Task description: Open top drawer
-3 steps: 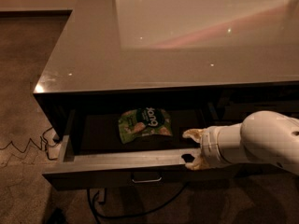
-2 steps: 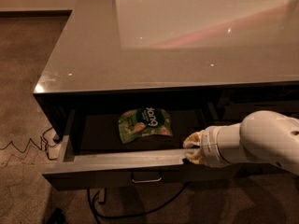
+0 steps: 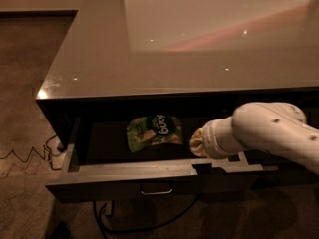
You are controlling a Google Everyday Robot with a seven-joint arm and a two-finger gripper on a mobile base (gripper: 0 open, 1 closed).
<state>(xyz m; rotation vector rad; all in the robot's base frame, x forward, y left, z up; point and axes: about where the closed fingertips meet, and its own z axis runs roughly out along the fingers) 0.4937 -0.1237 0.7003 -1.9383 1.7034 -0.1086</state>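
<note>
**Top drawer [image 3: 124, 174], standing pulled out beneath the front edge of the table [image 3: 149, 68].** Its dark, flat front and small rectangular loop handle [image 3: 156, 190] are facing the camera.

I am reaching in from near the front right corner. My white, smoothly rounded arm [image 3: 271, 128] is lying almost level across the drawer's front rim. My gripper [image 3: 198, 143] is sitting inside the drawer just behind that rim, right of centre; it is closed.

A crinkled green snack bag [image 3: 153, 132] is lying flat on the drawer floor, just beside my gripper on its left. The tabletop is showing glossy and is reflecting lights. Black cables [image 3: 124, 225] are trailing over the carpet below the front edge.
</note>
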